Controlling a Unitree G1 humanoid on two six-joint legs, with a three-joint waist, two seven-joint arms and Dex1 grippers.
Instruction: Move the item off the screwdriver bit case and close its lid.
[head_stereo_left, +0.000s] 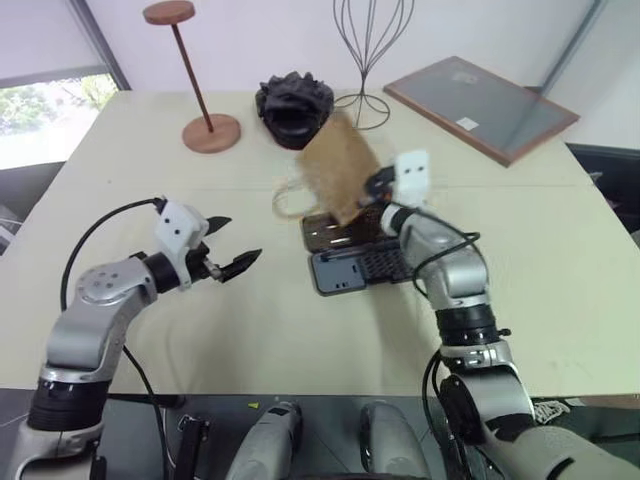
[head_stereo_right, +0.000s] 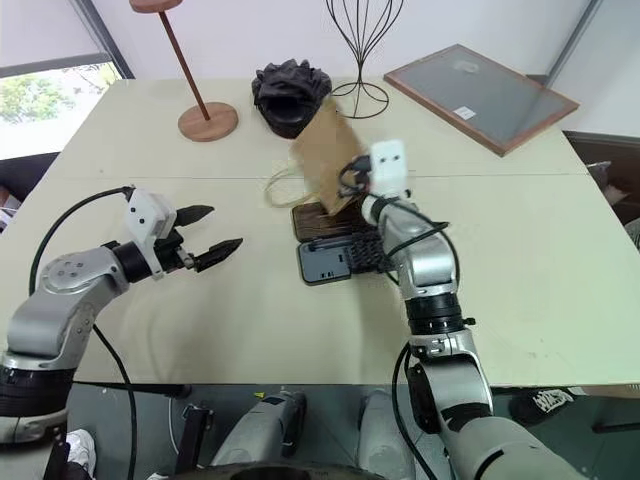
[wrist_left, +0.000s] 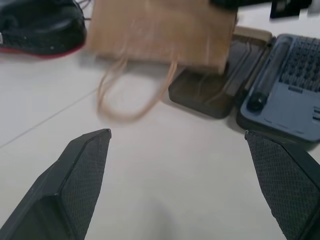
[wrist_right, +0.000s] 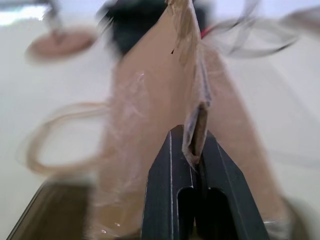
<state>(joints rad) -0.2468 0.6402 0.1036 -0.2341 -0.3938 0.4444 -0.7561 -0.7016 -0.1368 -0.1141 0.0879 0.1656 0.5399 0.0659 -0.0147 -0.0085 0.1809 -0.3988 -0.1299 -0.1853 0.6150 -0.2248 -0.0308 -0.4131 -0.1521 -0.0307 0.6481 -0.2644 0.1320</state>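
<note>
Your right gripper (wrist_right: 192, 150) pinches the paper bag (head_stereo_left: 338, 170) by its edge, tilted up over the open screwdriver bit case (head_stereo_left: 355, 255), handles trailing. Your left gripper (head_stereo_left: 232, 245) hovers wide and empty. The thin pinch could slip, or the handles snag the lid (wrist_left: 220, 85). Cream table (head_stereo_left: 250, 330), pale walls.

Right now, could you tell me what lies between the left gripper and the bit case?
Only bare table; the head views show nothing between the left gripper and the case.

Paper bag (head_stereo_left: 337, 166): tan-brown. Bit case (head_stereo_left: 362, 267): dark grey. Lid (head_stereo_left: 333, 232): smoky brown. Table (head_stereo_left: 250, 330): pale cream. Gripper fingers (wrist_left: 82, 172): black.
</note>
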